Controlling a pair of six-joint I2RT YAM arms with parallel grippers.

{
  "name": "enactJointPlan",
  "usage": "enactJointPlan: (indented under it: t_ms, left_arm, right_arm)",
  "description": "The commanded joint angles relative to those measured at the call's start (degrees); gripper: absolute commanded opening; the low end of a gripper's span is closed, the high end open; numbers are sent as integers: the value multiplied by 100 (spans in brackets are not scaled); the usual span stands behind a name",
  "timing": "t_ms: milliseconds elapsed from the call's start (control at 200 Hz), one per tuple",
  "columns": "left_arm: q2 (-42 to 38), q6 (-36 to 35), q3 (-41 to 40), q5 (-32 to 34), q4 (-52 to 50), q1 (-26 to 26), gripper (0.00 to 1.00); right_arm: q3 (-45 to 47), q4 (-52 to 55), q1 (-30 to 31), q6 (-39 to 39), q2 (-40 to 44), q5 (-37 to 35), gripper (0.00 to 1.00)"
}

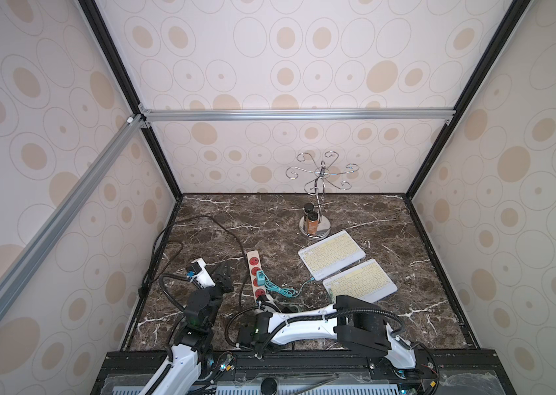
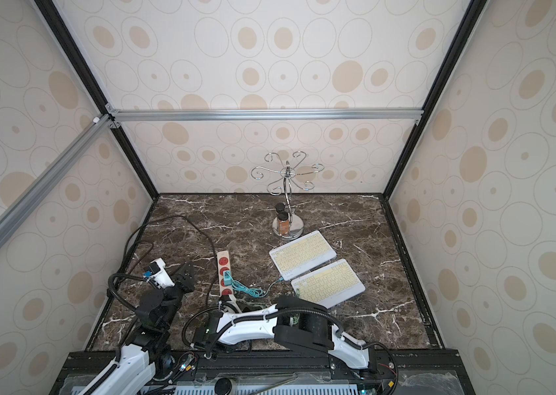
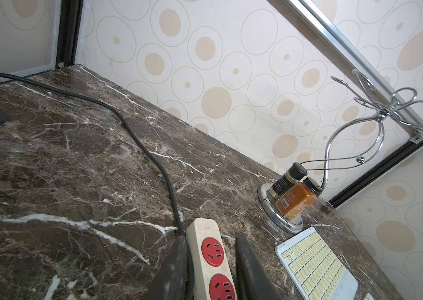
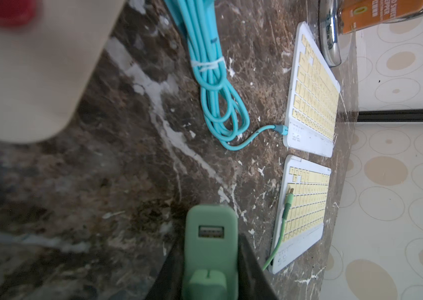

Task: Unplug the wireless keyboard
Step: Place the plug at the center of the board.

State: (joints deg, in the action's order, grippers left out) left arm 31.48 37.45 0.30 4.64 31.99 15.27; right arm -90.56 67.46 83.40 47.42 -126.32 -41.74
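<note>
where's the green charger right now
In the right wrist view, the green charger is gripped by the right gripper, just off the near end of the power strip.

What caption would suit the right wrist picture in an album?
Right gripper clamps a green plastic USB charger block; a coiled teal cable enters one white yellow-keyed keyboard.

both top views look down over the whole table (image 1: 263, 219); wrist cameras sit low, close.
</note>
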Motion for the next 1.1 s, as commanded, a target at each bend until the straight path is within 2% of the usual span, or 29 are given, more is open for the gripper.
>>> enactJointPlan:
  t_ms: [0, 130, 280, 405, 525, 630, 905, 1095]
  left_arm:
    - [-24, -26, -262, 55, -24, -6, 32]
    - [-22, -32, -158, -79, -87, -11, 32]
    - [-52, -36, 79, -455, -296, -6, 43]
    - [-161, 21, 326, -849, -509, -11, 52]
    - [-372, 119, 553, -1133, -780, -7, 57]
    - [-586, 189, 809, -1363, -1027, -7, 58]
    - [-898, 269, 1069, -1879, -1324, -2, 59]
    - [-723, 60, 1414, -2199, -1284, 41, 50]
  right_arm:
    - [276, -210, -64, 245, 18, 664, 9]
    - [410, -803, -82, 0, 126, 1011, 20]
    - [535, -1597, -133, -297, 496, 1405, 40]
    - [447, -1719, -170, -278, 656, 1313, 54]
    - [412, -1829, -192, -314, 773, 1278, 57]
    - [530, -2013, -195, -358, 1091, 1155, 60]
    - [1380, -3064, -261, -522, 2406, 1049, 85]
    - [2131, -3258, -381, -633, 3538, 723, 90]
